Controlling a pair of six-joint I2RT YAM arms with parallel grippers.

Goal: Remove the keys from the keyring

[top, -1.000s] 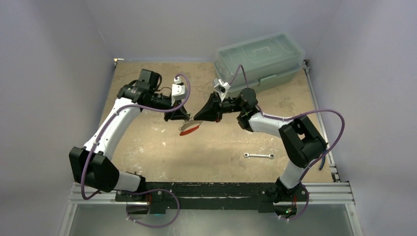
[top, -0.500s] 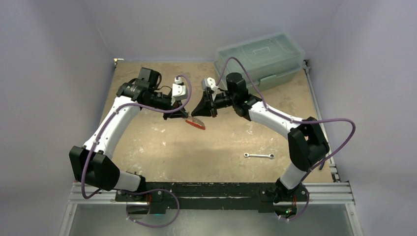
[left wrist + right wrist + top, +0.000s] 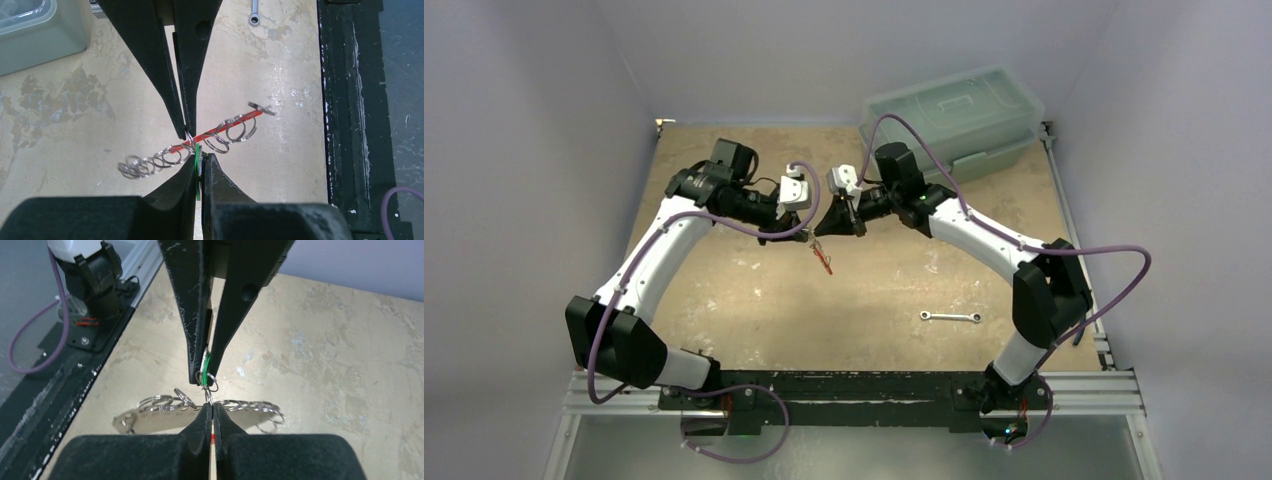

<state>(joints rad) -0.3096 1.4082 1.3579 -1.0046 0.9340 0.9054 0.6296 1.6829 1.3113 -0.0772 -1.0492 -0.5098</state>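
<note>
Both grippers meet above the middle of the table, and the keyring [image 3: 825, 260] hangs below them with its red section showing. My left gripper [image 3: 809, 237] is shut on the green-headed key [image 3: 198, 167], its fingertips [image 3: 199, 159] squeezing the key flat. In the right wrist view the same key [image 3: 206, 363] sits between the left gripper's tips [image 3: 202, 377]. My right gripper [image 3: 212, 407] is shut on the keyring [image 3: 155, 418], whose pale band and several small split rings spread to both sides. In the left wrist view the right gripper [image 3: 186, 131] pinches a small ring on the red strip [image 3: 176, 148].
A slim silver wrench [image 3: 951, 317] lies on the table at the front right. A clear lidded bin [image 3: 954, 115] stands at the back right. The black base rail [image 3: 345, 100] runs along the near edge.
My right gripper has turned beside the left gripper. The keyring has swung from lying out sideways to hanging down beneath the two grippers.
</note>
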